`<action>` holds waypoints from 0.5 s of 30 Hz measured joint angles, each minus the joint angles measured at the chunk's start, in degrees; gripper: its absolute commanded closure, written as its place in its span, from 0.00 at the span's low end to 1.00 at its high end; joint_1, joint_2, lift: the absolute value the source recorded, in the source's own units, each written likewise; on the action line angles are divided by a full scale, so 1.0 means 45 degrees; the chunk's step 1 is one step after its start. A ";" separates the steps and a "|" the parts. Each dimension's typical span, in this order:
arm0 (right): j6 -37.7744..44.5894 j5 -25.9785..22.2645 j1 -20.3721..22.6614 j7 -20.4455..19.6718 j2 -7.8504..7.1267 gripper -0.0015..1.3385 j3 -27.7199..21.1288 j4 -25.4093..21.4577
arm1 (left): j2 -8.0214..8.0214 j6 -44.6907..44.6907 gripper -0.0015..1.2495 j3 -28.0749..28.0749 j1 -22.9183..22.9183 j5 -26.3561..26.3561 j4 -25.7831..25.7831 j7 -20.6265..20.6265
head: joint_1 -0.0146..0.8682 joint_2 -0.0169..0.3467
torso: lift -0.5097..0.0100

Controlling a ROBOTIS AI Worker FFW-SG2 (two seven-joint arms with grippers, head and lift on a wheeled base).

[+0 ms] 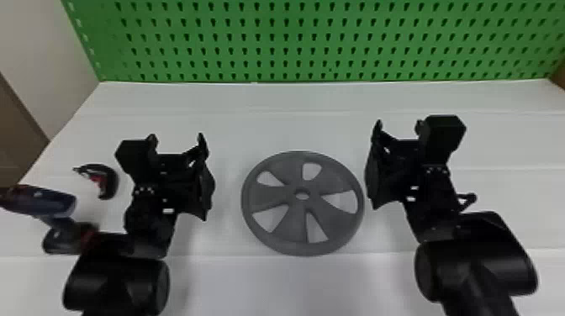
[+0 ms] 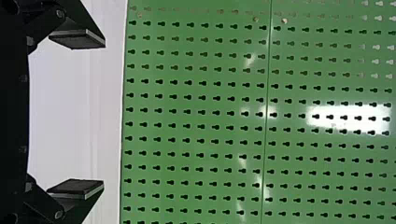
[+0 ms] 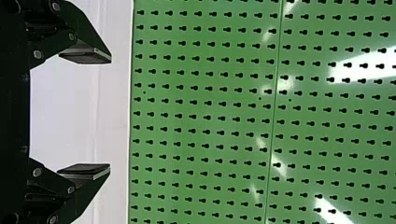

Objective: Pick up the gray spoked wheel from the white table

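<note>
Picking up wheel: likely next; wheel (image 1: pixel 294 212) flat on table (image 1: pixel 290 285), between grippers.
Left gripper (image 2: pixel 103 114): fingers spread, empty.
Right gripper (image 3: pixel 110 113): fingers also apart, nothing held; near wheel.
Good grasp: lower both to opposite edges, straddle rim, close evenly, lift level. One side early could skid or tip it.
Drill (image 1: pixel 42 201): near left arm; keep elbow clear.
Writing: none I can read.
</note>
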 measured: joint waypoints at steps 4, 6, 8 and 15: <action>0.0000 0.0000 -0.0001 0.0000 0.0001 0.33 0.0013 0.0000 | 0.0000 0.0000 0.17 0.0003 0.0001 0.0000 0.0000 0.0000 | 0.89 0.17 | 0.79; 0.0000 0.0000 -0.0001 0.0000 0.0001 0.33 0.0016 0.0000 | 0.0000 0.0000 0.17 0.0003 0.0001 0.0002 0.0000 0.0000 | 0.89 0.17 | 0.79; 0.0000 0.0000 -0.0001 0.0000 0.0001 0.33 0.0016 0.0000 | 0.0000 0.0000 0.17 0.0003 0.0001 0.0007 0.0000 0.0000 | 0.89 0.17 | 0.79; 0.0000 0.0000 -0.0004 0.0000 -0.0007 0.33 0.0016 0.0000 | 0.0000 0.0000 0.17 0.0003 0.0000 0.0035 -0.0013 0.0000 | 0.89 0.17 | 0.79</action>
